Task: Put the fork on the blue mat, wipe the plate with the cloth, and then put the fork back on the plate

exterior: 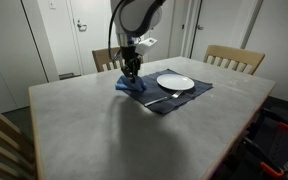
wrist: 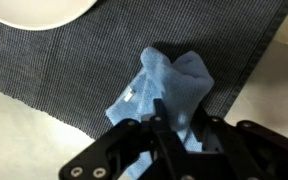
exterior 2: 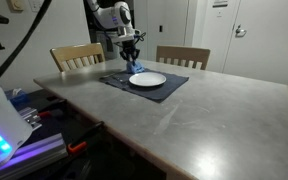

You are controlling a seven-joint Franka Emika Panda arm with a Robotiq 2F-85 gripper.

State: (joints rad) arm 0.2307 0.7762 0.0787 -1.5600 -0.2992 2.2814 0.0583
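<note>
Grey table (exterior: 84,135), blue mat (exterior: 200,94) under plate (exterior: 175,83), fork (exterior: 162,97), cloth (exterior: 131,87)

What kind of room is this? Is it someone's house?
Probably a dining spot in a home or office, hard to say which: a big grey table with wooden chairs around it, a white plate set on a dark mat, and plain doors behind.

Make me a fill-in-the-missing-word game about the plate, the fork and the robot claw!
1. The round plate is the colour ___.
2. The claw comes down onto the blue ___.
3. The fork lies beside the plate on the dark ___.
Missing words: white; cloth; mat.
</note>
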